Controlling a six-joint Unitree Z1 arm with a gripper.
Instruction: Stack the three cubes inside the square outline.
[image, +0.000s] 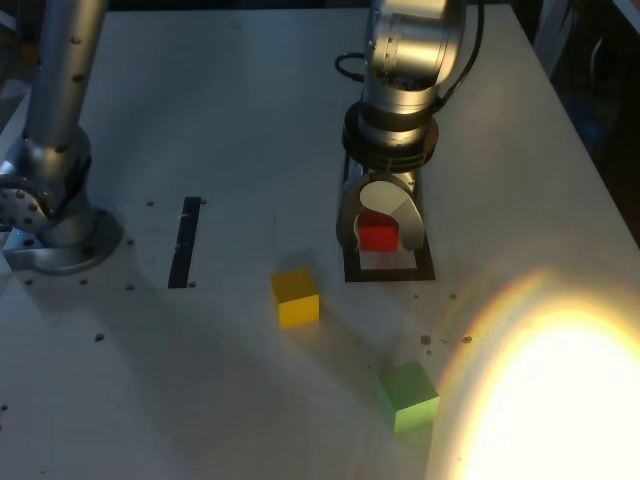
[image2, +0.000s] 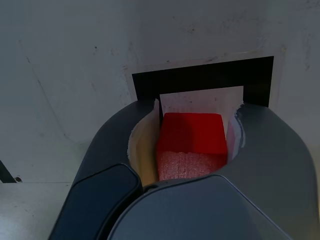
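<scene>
Small matte red cube (image2: 191, 142) clenched between gripper (image: 379, 232) jaws over thick black square outline (image: 423, 270); matte yellow cube (image: 296, 297) and green cube (image: 408, 396) unstacked, well apart from jaws.

Arm angled steeply downward, pincer (image: 380, 232) clamped tight, jaws curved toward the exterior view's bottom.

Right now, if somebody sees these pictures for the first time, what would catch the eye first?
First the bright glare flooding the exterior view's lower right corner. Next the claw, shut on the red cube over the black square outline at the table's middle. Then the yellow cube and green cube, loose on the table in front of the outline, the green one by the glare.
</scene>
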